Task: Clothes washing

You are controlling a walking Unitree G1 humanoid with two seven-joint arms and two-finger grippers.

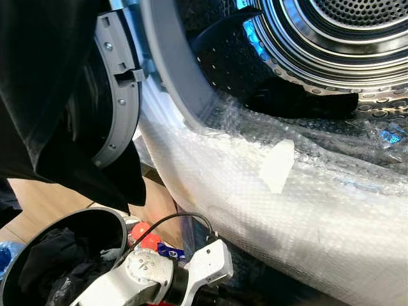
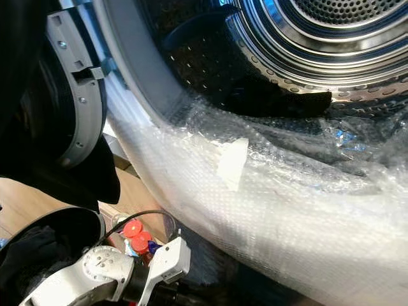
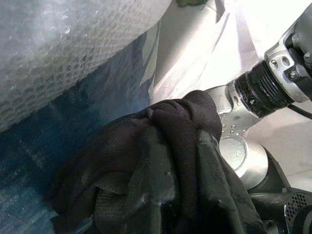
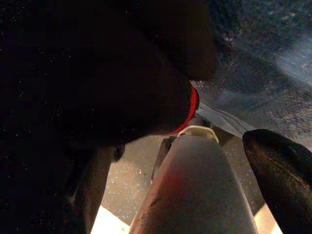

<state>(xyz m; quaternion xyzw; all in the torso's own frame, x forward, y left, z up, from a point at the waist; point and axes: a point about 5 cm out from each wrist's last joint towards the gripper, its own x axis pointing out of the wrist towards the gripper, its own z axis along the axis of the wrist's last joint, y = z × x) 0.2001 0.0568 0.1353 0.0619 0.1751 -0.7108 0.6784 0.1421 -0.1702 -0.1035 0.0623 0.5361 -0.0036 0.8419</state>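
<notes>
The washing machine's drum [image 1: 331, 44] stands open in front of me, with bubble wrap [image 1: 268, 191] lying over its lower rim. A black garment [image 3: 122, 146] is bunched between the fingers [image 3: 156, 170] of my left gripper [image 3: 183, 146], which is shut on it, low beside the wrapped front. That silver left arm [image 1: 146, 274] shows at the bottom of the eye views. A black basket [image 1: 118, 220] with dark clothes [image 1: 51, 255] sits at lower left. In the dark right wrist view my right gripper [image 4: 185, 146] stands open under a dark cloth with red trim [image 4: 192, 105].
The grey door [image 1: 118, 95] hangs open at the left, with a large black cloth [image 1: 38, 95] hanging in front of it. Red-capped containers [image 2: 134, 233] stand on the floor by the basket. Wooden floor [image 1: 44, 197] shows at the left. A strip of white tape [image 1: 277, 164] lies on the wrap.
</notes>
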